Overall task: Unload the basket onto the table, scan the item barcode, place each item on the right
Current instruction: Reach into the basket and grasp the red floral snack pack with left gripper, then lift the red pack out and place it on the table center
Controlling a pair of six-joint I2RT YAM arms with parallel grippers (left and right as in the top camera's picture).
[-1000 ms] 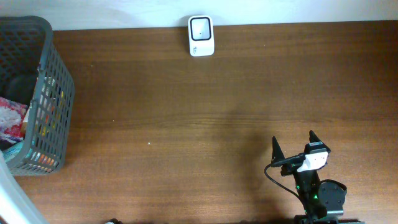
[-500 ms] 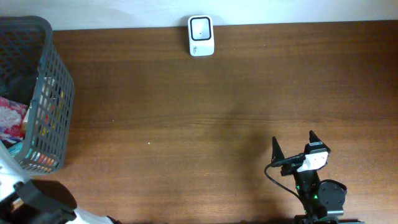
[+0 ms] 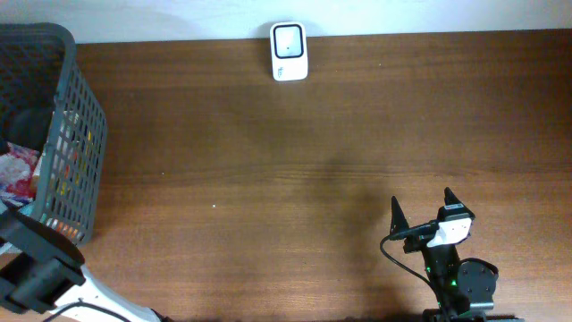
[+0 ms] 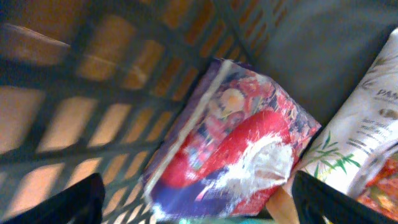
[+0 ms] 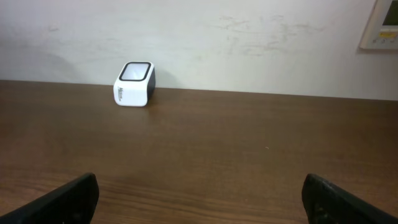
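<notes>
pick step | left gripper [image 4: 202, 202] wide above red-white foil packet [image 4: 233, 152] in grey mesh basket [image 3: 70, 156] | right gripper [image 5: 205, 199] wide, empty | next: descend, clamp

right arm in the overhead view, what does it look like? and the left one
The right arm is black, with two pointed black fingers, a white block behind them, a looping black cable and a small green light. The left arm shows a black boxy section on a white link.
</notes>
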